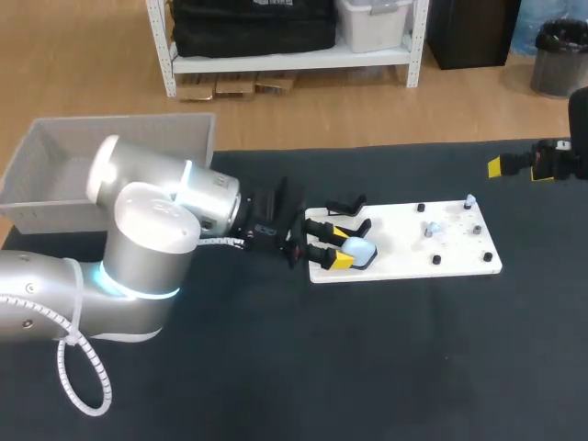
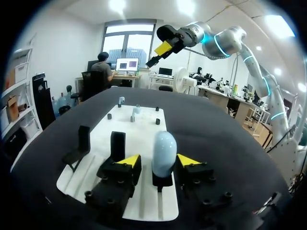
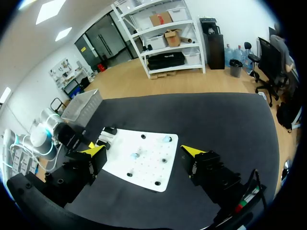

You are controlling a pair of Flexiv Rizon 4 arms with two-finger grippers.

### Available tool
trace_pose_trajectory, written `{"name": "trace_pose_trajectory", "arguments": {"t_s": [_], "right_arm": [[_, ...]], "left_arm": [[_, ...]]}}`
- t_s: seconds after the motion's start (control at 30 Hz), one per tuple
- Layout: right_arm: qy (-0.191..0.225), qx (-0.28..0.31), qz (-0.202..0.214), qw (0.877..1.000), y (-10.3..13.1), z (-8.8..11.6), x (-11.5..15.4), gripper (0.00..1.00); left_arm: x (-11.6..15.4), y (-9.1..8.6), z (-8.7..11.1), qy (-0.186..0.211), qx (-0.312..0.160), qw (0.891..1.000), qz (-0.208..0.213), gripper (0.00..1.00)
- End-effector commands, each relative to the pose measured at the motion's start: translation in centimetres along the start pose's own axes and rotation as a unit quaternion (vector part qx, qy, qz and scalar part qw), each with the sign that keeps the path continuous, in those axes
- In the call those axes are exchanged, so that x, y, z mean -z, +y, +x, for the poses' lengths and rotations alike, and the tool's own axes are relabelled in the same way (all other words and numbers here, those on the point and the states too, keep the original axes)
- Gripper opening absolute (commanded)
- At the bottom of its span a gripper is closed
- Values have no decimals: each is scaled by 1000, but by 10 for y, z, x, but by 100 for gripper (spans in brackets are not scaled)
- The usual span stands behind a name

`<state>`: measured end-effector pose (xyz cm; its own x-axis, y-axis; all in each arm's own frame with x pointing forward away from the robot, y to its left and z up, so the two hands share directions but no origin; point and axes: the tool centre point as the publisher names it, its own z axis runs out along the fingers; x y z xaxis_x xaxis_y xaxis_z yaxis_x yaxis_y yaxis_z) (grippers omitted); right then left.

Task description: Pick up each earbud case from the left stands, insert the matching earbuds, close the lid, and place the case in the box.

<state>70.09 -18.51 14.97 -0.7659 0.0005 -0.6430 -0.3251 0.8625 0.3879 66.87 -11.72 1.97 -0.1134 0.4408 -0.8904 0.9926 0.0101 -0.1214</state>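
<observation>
Bracketing the pale blue, egg-shaped earbud case [image 2: 163,151], the left gripper [image 2: 159,161] holds its yellow-tipped jaws apart, one on each side. The left wrist view shows a clear gap on one side and the other tip very close, so I judge nothing is clamped yet. The case stands on end in a small black stand [image 2: 162,181] at the 9 o'clock end of the flat white board [image 2: 144,125], reading the head view as a dial with 12 o'clock away from the robot. Its long axis runs roughly upright, across the line on which the jaws would close, so they would meet its narrow sides. From the left wrist the case lies dead ahead at 3 o'clock, and this arm is by far the nearer. It lies low and level over the black table cloth [image 1: 367,367], fingers pointing along the board. Two more black stands [image 2: 117,143], both empty, sit just beside the case toward 12 o'clock. What I take to be two small pale earbuds [image 1: 432,228] lie among black pegs [image 2: 157,121] at the board's 3 o'clock end, well apart from the case. The right gripper [image 3: 144,152] hangs high at 2 o'clock, jaws spread wide and holding nothing. The open grey plastic box [image 1: 55,213] sits at 10 o'clock, behind the left arm. The next move calls for a square squeeze and a straight lift off the stand.
</observation>
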Motion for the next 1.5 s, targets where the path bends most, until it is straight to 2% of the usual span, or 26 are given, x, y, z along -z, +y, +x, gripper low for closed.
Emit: {"name": "trace_pose_trajectory", "arguments": {"t_s": [0.03,0.23,0.6,0.63,0.7,0.77,0.97,1.07,1.17,1.4,1.5], "right_arm": [[0,0,0,1000,0,0,0,100],[0,0,0,1000,0,0,0,100],[0,0,0,1000,0,0,0,100],[0,0,0,1000,0,0,0,100],[0,0,0,1000,0,0,0,100],[0,0,0,1000,0,0,0,100],[0,0,0,1000,0,0,0,100],[0,0,0,1000,0,0,0,100],[0,0,0,1000,0,0,0,100],[0,0,0,1000,0,0,0,100],[0,0,0,1000,0,0,0,100]], "left_arm": [[-3,2,1,-2,0,1000,1,46],[-4,2,0,-6,4,1000,4,46],[-8,4,4,-9,8,1000,6,38],[-7,4,4,-10,8,1000,5,35],[-4,3,1,-15,7,1000,4,8],[-1,1,-2,-20,6,1000,5,0],[16,-9,-13,-41,-2,999,14,0],[26,-17,-21,-56,-7,998,19,0],[35,-24,-38,-82,-12,996,18,0],[57,-45,-87,-146,-64,987,18,0],[66,-50,-101,-163,-81,983,24,0]]}}
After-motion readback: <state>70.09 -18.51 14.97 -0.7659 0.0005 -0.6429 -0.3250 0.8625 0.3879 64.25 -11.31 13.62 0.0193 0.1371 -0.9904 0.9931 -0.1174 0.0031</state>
